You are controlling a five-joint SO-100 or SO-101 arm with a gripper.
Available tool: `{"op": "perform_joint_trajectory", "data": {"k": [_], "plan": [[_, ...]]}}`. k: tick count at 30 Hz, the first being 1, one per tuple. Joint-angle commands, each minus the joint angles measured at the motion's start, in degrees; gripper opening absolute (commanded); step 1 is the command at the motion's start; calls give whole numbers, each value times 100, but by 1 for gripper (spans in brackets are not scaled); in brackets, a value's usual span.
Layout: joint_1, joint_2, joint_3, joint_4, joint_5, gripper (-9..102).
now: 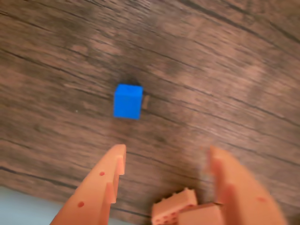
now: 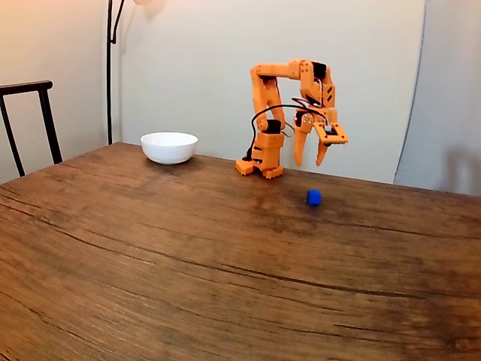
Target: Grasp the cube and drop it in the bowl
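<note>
below the blurred open jaws, the cube point(image 1: 127, 101) sits ungrasped

Bare table point(image 2: 188, 263) surrounds the cube point(image 2: 314, 197); the bowl point(image 2: 169, 147) stands well apart.

My tool point(image 1: 166, 154) runs off the bottom edge of the wrist view, and its right finger point(image 1: 234, 187) is smeared with blur. In the fixed view, the chair point(image 2: 30, 120) is cut by the left edge.
</note>
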Motion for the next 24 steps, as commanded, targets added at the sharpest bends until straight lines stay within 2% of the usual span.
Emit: {"op": "perform_joint_trajectory", "data": {"k": [1,11,24], "plan": [[-141,-114,-141,-185,-308,32],[-202,-1081,-149,-993,-404,45],[-738,-1688,-149,-1055,-1424,45]]}}
